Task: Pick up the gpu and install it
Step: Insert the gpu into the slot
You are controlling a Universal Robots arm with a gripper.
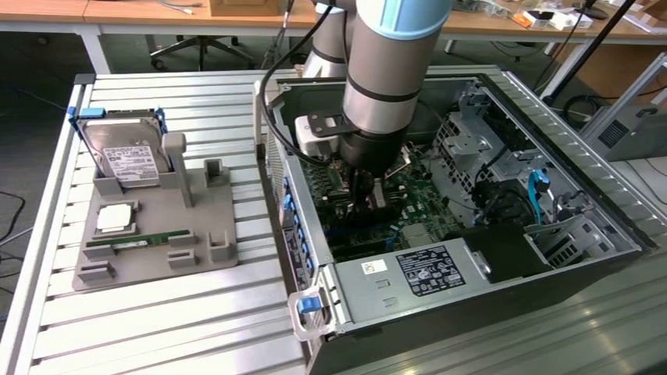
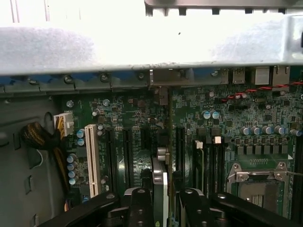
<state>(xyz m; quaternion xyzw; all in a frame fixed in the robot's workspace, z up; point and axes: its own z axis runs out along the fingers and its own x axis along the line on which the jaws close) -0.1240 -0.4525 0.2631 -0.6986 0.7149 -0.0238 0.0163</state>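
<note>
Jaws [image 2: 165, 201] clamped on the gpu [image 2: 160, 182], seen edge-on in the wrist view: thin card w/ a silver edge standing upright between the two black fingers [image 2: 138, 203], one finger on each side, touching it. Card runs away from the jaws toward the case rear wall, just above the motherboard [image 2: 246, 118], lined up w/ the dark expansion slots [image 2: 127, 151]; can't tell if its edge is seated in a slot. White slot [image 2: 92, 158] sits off to one side, CPU socket [image 2: 258, 182] to the other. In the exterior view the arm [image 1: 388, 70] reaches straight down into the open PC case [image 1: 542, 258], jaws low over the board, near the power supply [image 1: 422, 273]. Well apart, on the tabletop [image 1: 156, 328] at the exterior view's left, a grey fixture [image 1: 156, 234] carries a hard drive [image 1: 125, 156] and a RAM stick [image 1: 137, 241].
</note>
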